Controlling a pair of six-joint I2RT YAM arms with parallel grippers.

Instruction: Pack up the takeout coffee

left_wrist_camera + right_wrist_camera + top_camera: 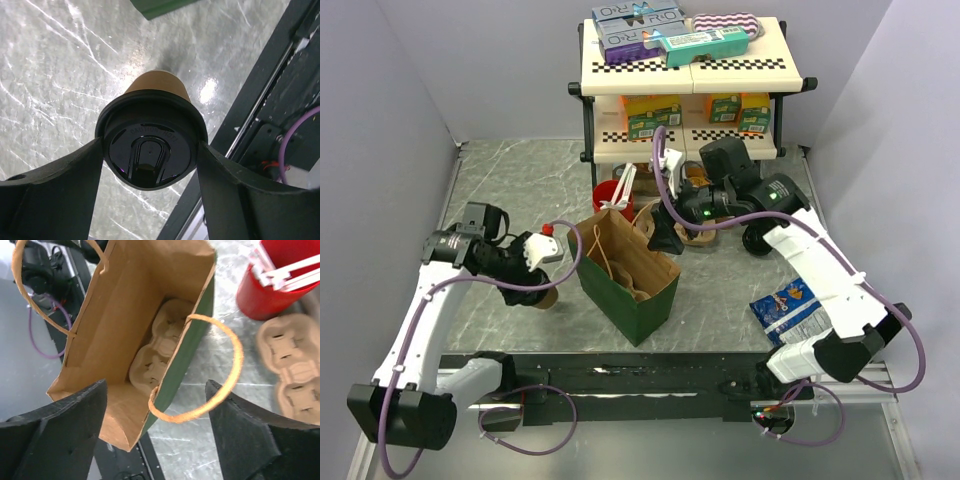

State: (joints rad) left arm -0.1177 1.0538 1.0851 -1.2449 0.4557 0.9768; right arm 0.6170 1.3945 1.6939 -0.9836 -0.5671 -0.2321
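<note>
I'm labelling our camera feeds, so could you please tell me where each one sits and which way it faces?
Top external: above and behind the arms, looking down on table, shelf and paper bag; left arm and right arm show.
Left wrist: on the left arm, looking down at the coffee cup between its jaws.
Right wrist: on the right arm, looking into the bag at a cardboard tray; open jaws show.
Shared: top and right wrist both show bag and red cup.

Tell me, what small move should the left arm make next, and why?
Probably lift the takeout coffee and carry it toward the paper bag. The left end effector clasps its lid on both sides, and the bag stands open beside it with a cup carrier inside.
</note>
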